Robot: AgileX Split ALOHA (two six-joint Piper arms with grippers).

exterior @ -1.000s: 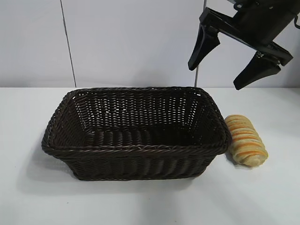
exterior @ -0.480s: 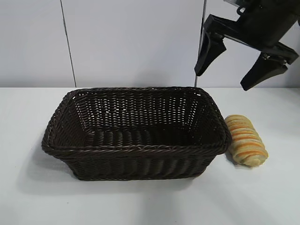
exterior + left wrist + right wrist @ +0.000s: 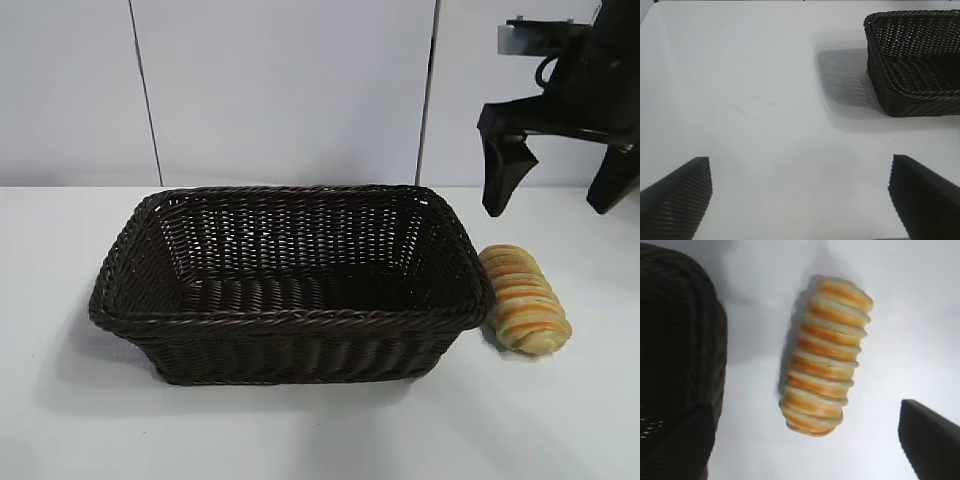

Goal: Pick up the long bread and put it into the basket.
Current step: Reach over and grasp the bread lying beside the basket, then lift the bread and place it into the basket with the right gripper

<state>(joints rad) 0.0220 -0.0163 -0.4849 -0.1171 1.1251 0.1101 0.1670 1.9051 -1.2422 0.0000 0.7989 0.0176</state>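
The long bread [image 3: 524, 300], a golden loaf with orange and cream ridges, lies on the white table against the right end of the basket [image 3: 290, 318], a dark brown wicker rectangle with nothing in it. My right gripper [image 3: 552, 208] hangs open in the air above the bread with its fingers pointing down, clear of it. In the right wrist view the bread [image 3: 825, 355] lies lengthwise ahead of the right gripper [image 3: 805, 452], untouched. My left gripper [image 3: 799, 160] is open over bare table, with the basket [image 3: 910, 95] some way off; it holds nothing.
The white table [image 3: 320, 430] stretches in front of the basket and to the right of the bread. A pale panelled wall [image 3: 280, 90] stands close behind. The basket's dark corner [image 3: 680, 315] fills one side of the right wrist view.
The right gripper has swung to the right and lower, turning from a tilt to point straight down above the bread. It has stayed open. Bread and basket have not moved.
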